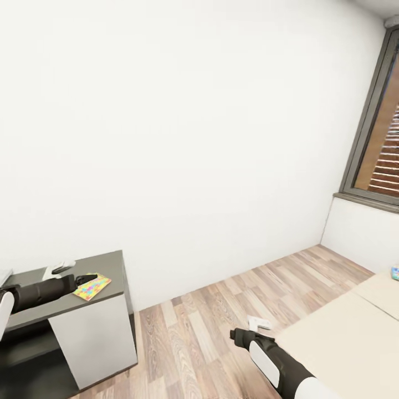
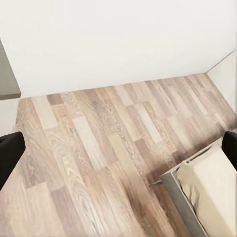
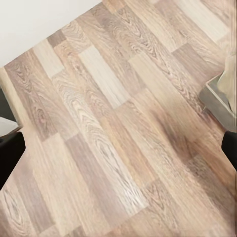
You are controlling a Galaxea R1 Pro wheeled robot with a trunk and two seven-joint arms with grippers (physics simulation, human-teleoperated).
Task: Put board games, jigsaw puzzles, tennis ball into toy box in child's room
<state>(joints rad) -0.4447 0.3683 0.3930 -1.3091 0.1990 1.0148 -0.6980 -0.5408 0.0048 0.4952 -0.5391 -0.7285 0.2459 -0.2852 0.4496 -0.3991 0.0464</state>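
Note:
One jigsaw puzzle (image 1: 92,286), a thin sheet of yellow, pink, blue and green pieces, lies on the dark grey corner section of the table (image 1: 108,263). My left gripper (image 1: 87,279) is held out in front of the table; in the left wrist view it (image 2: 118,153) is open, with bare floor between its fingers. My right gripper (image 1: 239,336) hangs low over the floor beside the bed (image 1: 343,338), and it (image 3: 118,153) is open and empty. A colourful game box (image 1: 395,273) peeks in on the bed at the right edge.
A small white part of my left wrist shows against the table. A white part of my right wrist shows against the wood floor (image 1: 221,310) by the bed's corner (image 2: 173,190). A white wall is ahead and a dark-framed window (image 1: 371,133) is at the right.

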